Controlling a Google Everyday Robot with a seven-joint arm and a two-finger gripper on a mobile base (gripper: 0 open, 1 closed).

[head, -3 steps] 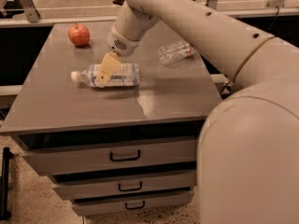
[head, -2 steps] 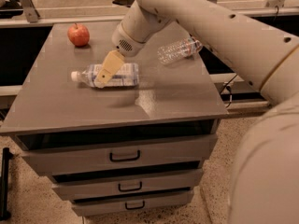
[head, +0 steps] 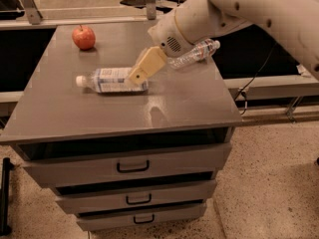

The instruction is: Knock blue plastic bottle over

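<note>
Our gripper [head: 136,78] has its tan tip at the base end of the blue plastic bottle [head: 110,80]. We cannot tell whether it is open or closed, or whether it touches the bottle. That bottle lies on its side on the grey cabinet top [head: 149,108]. Its pale label's writing is unreadable. Our white arm [head: 234,9] slants down to it from the right. An apple [head: 83,37] sits behind the bottle's white cap [head: 79,80], and a crinkled clear bottle [head: 198,53] lies behind its base.

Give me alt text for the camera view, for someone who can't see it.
A blue plastic bottle lies on its side on a grey drawer cabinet, cap pointing left, the robot's gripper at its base end. Behind are a red apple, left, and a slimmer clear bottle, right.
</note>
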